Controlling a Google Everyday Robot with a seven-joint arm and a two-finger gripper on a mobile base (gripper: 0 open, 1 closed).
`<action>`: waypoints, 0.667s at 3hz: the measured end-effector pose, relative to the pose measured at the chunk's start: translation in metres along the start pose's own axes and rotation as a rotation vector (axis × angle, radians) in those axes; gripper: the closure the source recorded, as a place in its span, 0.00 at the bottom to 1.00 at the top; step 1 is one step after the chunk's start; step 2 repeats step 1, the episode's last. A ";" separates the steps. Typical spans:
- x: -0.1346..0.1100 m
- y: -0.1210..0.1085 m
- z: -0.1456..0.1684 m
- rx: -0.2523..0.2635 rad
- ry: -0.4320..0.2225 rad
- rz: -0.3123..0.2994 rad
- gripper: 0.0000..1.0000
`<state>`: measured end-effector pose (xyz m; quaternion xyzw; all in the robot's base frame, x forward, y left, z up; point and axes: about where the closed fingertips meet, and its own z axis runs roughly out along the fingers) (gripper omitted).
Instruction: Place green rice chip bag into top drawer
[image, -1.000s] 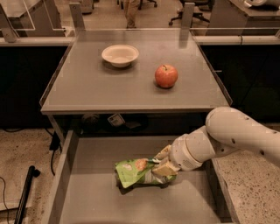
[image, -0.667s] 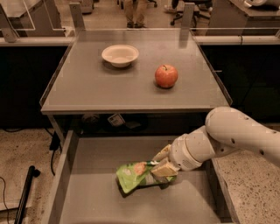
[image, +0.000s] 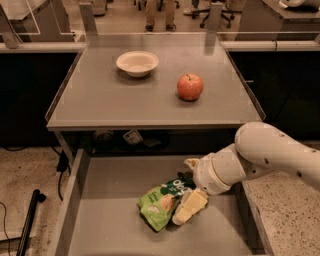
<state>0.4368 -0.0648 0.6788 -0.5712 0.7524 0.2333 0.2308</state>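
Note:
The green rice chip bag lies crumpled on the flat bottom of the pulled-out top drawer, right of its middle. My gripper is low inside the drawer at the bag's right end, reaching in from the right on the white arm. Its jaws stand spread apart, one cream finger beside the bag's lower right edge and the other finger above the bag's dark green top. The bag rests on the drawer bottom.
The grey tabletop above the drawer holds a white bowl and a red apple. The drawer's left wall is low. A black pole leans on the floor at the left.
The gripper's fingers have spread wider around the bag's right end. The bag has settled slightly on the drawer bottom. The arm has barely moved.

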 end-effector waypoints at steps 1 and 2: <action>0.000 0.000 0.000 0.000 0.000 0.000 0.00; 0.000 0.000 0.000 0.000 0.000 0.000 0.00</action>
